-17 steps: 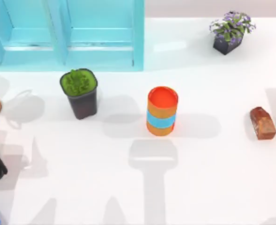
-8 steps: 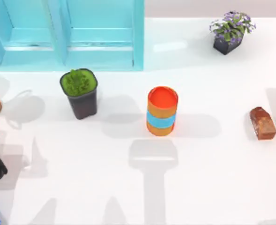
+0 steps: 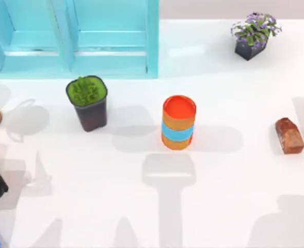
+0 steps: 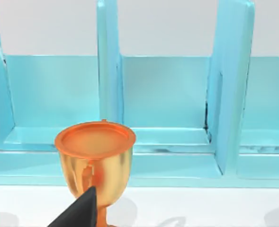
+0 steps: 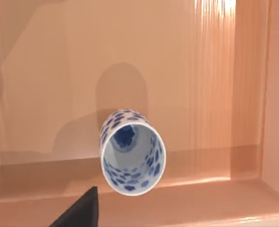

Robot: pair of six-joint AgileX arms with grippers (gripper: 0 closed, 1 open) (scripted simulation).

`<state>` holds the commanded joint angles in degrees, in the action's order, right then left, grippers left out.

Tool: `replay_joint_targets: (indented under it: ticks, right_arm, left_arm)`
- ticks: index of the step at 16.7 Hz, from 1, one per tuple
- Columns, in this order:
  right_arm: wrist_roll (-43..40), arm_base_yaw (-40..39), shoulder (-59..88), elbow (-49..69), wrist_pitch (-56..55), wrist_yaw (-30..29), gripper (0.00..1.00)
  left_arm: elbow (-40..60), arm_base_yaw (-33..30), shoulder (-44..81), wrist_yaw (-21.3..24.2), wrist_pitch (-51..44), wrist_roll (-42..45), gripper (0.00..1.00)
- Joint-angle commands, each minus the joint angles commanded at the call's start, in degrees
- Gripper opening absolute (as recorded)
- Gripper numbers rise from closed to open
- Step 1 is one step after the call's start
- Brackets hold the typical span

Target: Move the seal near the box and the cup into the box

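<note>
One seal (image 3: 289,135), one cup (image 5: 131,152), two potted plants, green (image 3: 88,102) and purple (image 3: 254,34), and one orange cylinder (image 3: 178,122) are on show. The seal lies right of the cylinder on the white table (image 3: 229,186), long axis running toward the table's near right. The cup sits inside a tan box (image 5: 215,85), mouth facing the right wrist camera. A blue shelf (image 3: 74,39) stands behind the cylinder, with a gold goblet (image 4: 94,165) before it. Whether either gripper's fingers are spread, I cannot tell.

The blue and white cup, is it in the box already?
Yes. In the right wrist view the cup sits on the floor of the tan box, walls rising around it, its round mouth showing empty.
</note>
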<state>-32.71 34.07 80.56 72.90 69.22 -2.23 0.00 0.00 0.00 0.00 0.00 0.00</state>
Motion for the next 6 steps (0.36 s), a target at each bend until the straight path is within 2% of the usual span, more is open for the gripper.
replay_joint_targets:
  ticks: [6]
  right_arm:
    - [-1.3,0.6,5.3,-0.4,6.6,2.3,1.0]
  left_arm:
    - [0.0,0.0,0.0,0.0,0.0,0.0,1.0]
